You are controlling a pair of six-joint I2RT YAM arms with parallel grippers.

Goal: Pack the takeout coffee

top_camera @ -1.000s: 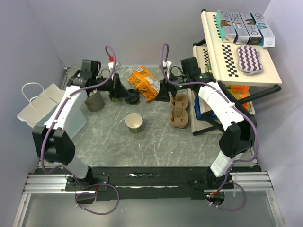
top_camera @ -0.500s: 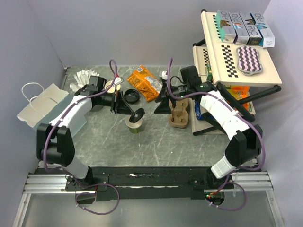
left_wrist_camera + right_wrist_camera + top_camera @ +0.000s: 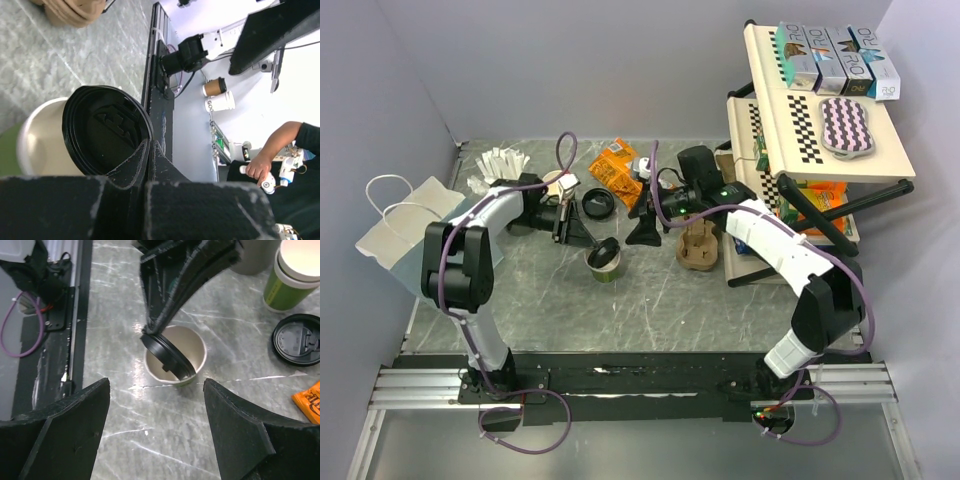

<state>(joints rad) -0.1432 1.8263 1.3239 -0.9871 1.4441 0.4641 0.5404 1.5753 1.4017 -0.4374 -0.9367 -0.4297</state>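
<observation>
Top external view shows the grey marbled table with a cream shelf rack along its right side. A white paper bag stands at the far left, probably parked there as the place the drink ends up. A brown pulp cup carrier sits just in front of the rack, within easy reach of the right arm. The left arm folds inward so that the left gripper reaches the middle of the table. The right gripper hovers near it from the other side, apart from the cup. Its jaws are spread wide and hold nothing, likely so it can steady the cup for capping. The takeout coffee cup, white above a green band, stands upright on the table between the two grippers. The left gripper's jaws are pinched together on one edge of the black lid. That narrow grip leaves most of the lid's rim free to drop over the cup's mouth. The lid hangs tilted across the opening and is not yet seated. Whether its low edge touches the cup's rim cannot be told. Beyond it, a matching lidless cup and a spare lid stand apart from the action.
</observation>
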